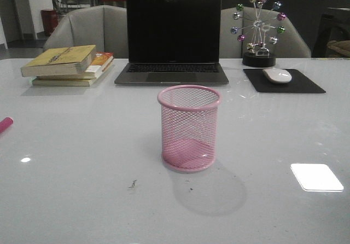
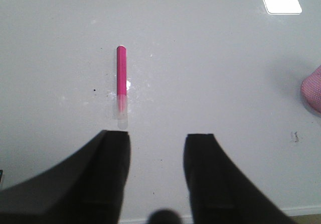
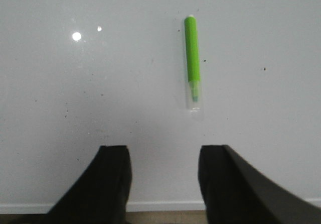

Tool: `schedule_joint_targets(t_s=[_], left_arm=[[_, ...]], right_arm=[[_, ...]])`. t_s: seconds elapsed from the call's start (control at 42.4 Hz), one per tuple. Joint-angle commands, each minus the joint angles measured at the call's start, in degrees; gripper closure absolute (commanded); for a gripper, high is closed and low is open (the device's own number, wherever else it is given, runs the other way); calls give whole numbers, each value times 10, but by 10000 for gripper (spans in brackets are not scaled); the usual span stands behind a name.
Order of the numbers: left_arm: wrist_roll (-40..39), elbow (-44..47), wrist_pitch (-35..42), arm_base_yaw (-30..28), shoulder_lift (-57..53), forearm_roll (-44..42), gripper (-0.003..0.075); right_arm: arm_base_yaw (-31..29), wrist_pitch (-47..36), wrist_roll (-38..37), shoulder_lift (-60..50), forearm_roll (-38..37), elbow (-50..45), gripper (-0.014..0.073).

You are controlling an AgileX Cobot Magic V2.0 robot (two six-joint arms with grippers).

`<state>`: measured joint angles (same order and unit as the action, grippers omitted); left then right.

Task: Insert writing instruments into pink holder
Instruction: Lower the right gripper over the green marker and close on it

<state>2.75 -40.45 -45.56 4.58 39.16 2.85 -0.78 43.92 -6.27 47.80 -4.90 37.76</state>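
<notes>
The pink holder (image 1: 189,128), a wire-mesh cup, stands upright and empty at the middle of the white table; its edge (image 2: 313,89) shows in the left wrist view. The magenta pen (image 2: 121,78) lies flat on the table, a short way beyond my left gripper (image 2: 156,135), which is open and empty. Only the pen's tip (image 1: 5,125) shows at the front view's left edge. The lime green pen (image 3: 192,57) lies flat beyond my right gripper (image 3: 161,148), also open and empty. Neither arm appears in the front view.
Along the back of the table (image 1: 82,162) sit a stack of books (image 1: 68,64), an open laptop (image 1: 173,41), a black mouse pad with a white mouse (image 1: 277,75) and a ball ornament (image 1: 258,30). The table's near edge (image 3: 165,205) runs just under my right gripper.
</notes>
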Motion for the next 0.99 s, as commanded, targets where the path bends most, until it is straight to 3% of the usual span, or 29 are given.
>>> schedule_joint_targets(t_s=[0.0,0.401,0.754,0.966], left_arm=[[2,-14,47,18,3,16,223],[16,-14,48,190,3,17,224],[16,-14,40,205,3,17,224],[16,-14,37,205,3,17,224]], right_arm=[[-5,-29,1,35,-8,25,107],[-66,-15,1,254,-7,138,107],[-88,18,28,458,-1,280,107],[-111,32,118,539,99,343,107]])
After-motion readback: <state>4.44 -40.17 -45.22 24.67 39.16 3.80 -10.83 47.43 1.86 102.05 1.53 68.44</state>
